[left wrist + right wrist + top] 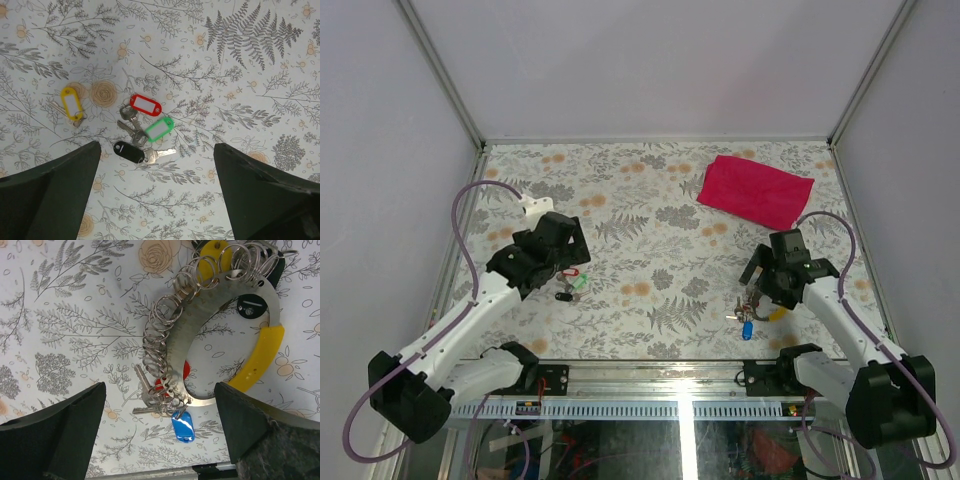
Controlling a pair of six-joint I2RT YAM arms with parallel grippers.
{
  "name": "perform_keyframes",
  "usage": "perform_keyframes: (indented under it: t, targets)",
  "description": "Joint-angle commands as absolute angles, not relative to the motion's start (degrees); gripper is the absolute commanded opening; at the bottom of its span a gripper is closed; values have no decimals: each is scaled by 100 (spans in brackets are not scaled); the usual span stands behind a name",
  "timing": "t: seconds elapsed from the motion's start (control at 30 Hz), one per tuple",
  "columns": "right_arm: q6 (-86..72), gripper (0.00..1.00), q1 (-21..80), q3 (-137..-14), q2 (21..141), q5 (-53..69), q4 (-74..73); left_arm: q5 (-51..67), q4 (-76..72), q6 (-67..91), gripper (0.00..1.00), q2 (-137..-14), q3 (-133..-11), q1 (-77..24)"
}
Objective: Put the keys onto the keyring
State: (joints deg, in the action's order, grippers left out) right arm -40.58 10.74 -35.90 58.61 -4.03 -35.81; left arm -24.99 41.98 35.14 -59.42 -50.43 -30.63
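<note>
1. The keys point(140, 131) lie loose in a small cluster on the flowered bench point(650, 250), on my left half. One carries a red tag point(146, 105), one a green tag point(160, 128) and one a black tag point(129, 151). The black-tagged key's metal blade points out to the right, away from the others.
2. A further key with a yellow tag point(71, 103) lies apart from that cluster, off to its left in my left wrist view.
3. The keyring point(200, 325) lies flat on my right half, well apart from the cluster. It is a silvery crescent threaded with many small wire rings, and a yellow curved piece point(260, 360) closes one side.
4. A blue tag point(182, 425) and a bare key point(145, 390) hang at the crescent's lower end, with a bit of red showing behind the rings.
5. My left claw point(563, 262) hovers over the cluster, spread wide and holding nothing. Its fingers point(55, 195) flank the keys without touching them.
6. My right claw point(757, 288) hovers over the keyring, also spread wide and empty, with its fingers point(60, 435) either side of the ring's lower end.
7. A red cloth point(755, 190) lies flat at the far right of the bench, away from both.
</note>
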Motion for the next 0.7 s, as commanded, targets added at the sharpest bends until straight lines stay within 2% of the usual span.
perform_keyframes:
  t: [0.0, 0.67]
  targets:
    - [-4458, 97, 1045, -3479, 5989, -755, -3002, -2776, 3993, 3189, 100, -5770, -5146, -3026]
    - [-4343, 96, 1043, -3129, 6995, -457, -1894, -2742, 4004, 3164, 100, -5695, -5094, -3022]
